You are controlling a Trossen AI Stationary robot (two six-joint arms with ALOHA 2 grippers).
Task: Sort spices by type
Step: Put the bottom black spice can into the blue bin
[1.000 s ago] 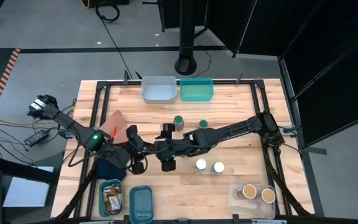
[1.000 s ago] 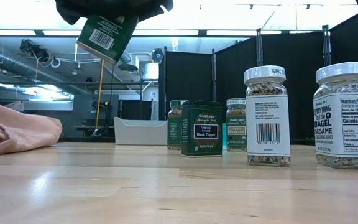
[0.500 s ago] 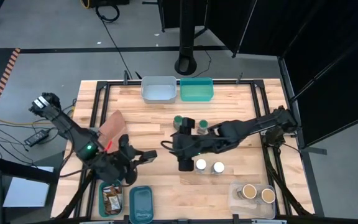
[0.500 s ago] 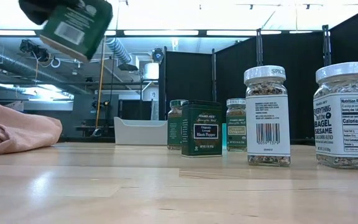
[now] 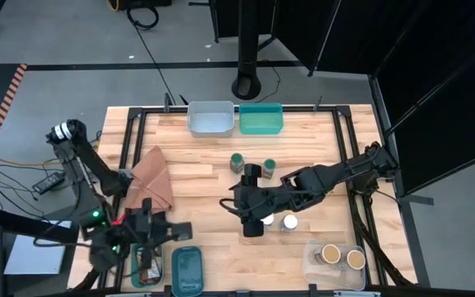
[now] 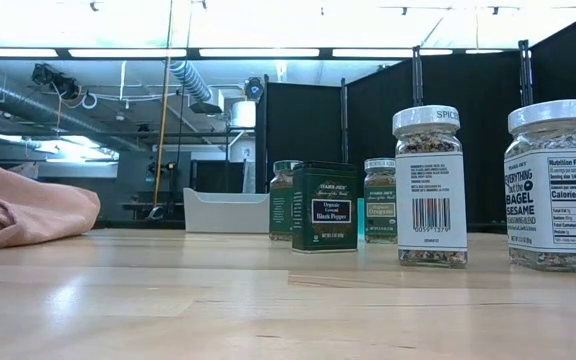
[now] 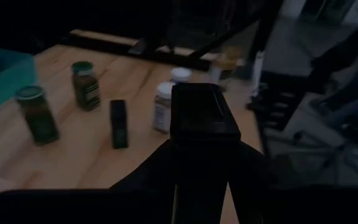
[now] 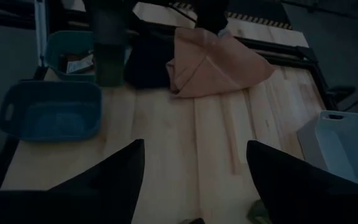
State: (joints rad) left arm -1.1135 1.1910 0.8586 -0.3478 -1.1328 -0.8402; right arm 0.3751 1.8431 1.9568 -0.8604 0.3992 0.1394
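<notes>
Your left gripper (image 5: 171,230) sits over the near-left corner of the table (image 5: 196,157), clamped on a small dark box (image 7: 202,112); in the left wrist view the box stands upright between the fingers, filling the gap. Just below it in the high view are two bins, one holding flat brown packets (image 5: 146,264) and a blue bin (image 5: 187,269) beside it. Your right gripper (image 5: 251,225) is at mid-table, fingers spread wide with nothing between them, as the right wrist view shows. It hovers just beside the two white-lidded jars (image 5: 289,221). A second dark box (image 6: 323,207) stands near two green-lidded jars (image 5: 237,160). The two tan-topped jars (image 5: 342,256) sit in a clear tray at the near-right corner. A pinkish cloth (image 5: 153,175) lies on the left side, with a dark cloth (image 8: 148,67) touching it.
</notes>
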